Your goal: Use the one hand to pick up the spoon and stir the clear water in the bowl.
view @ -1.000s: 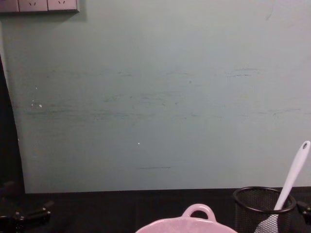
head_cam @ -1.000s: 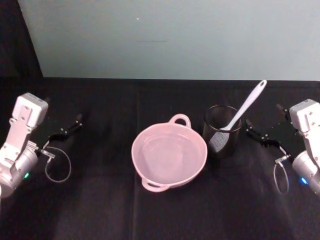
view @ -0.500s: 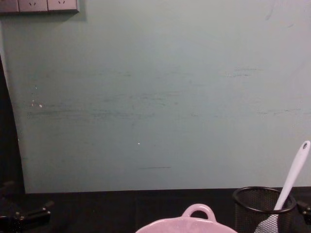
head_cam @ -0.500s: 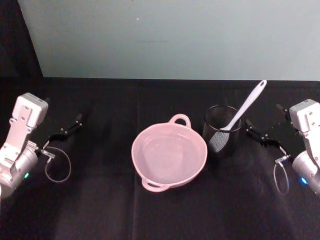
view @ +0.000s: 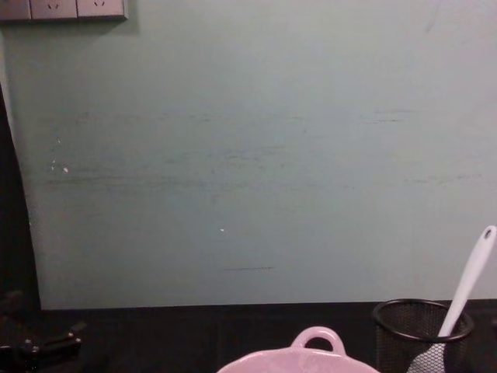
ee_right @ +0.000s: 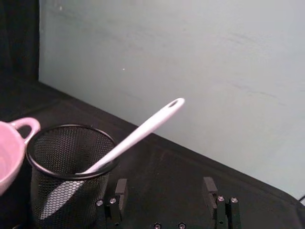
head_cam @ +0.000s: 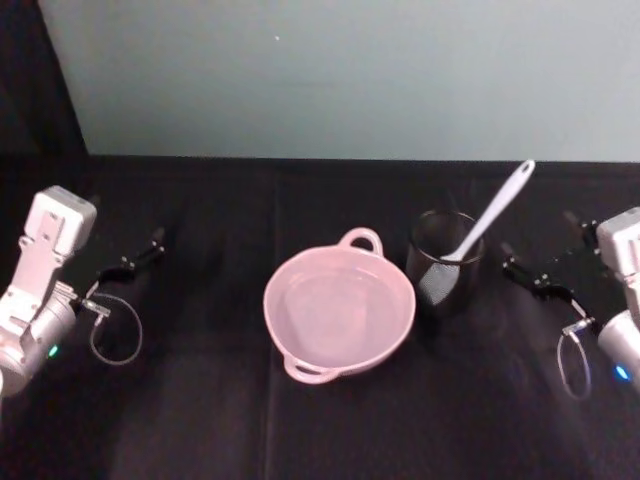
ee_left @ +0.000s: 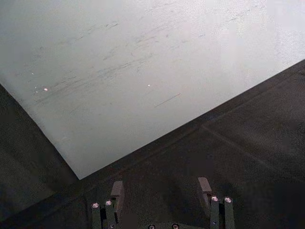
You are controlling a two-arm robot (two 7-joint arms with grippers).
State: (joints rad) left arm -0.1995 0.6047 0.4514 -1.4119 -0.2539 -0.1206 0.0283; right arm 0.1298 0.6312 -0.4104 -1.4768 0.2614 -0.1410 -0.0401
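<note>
The pale pink bowl [head_cam: 340, 312] sits mid-table with clear water in it; its loop handle [view: 317, 336] points toward the back wall. The white spoon [head_cam: 495, 215] stands blade-down in a black mesh cup [head_cam: 445, 262] just right of the bowl, its handle leaning up and to the right. It appears again as the spoon [ee_right: 138, 133] in the cup [ee_right: 71, 176]. My right gripper [head_cam: 538, 240] hovers open and empty to the right of the cup, a short gap away, also seen as the gripper [ee_right: 165, 181]. My left gripper [head_cam: 125, 225] rests open at the far left.
A pale green wall [head_cam: 340, 70] closes off the back of the black cloth table [head_cam: 220, 420]. Wire loops hang from both wrists. The left gripper [ee_left: 160, 183] faces bare cloth and wall. Wall sockets [view: 62, 8] sit at the upper left.
My right arm has shifted slightly to the right, away from the cup, and slipped off the chest view's right edge. Bowl, spoon, cup and left arm are unchanged.
</note>
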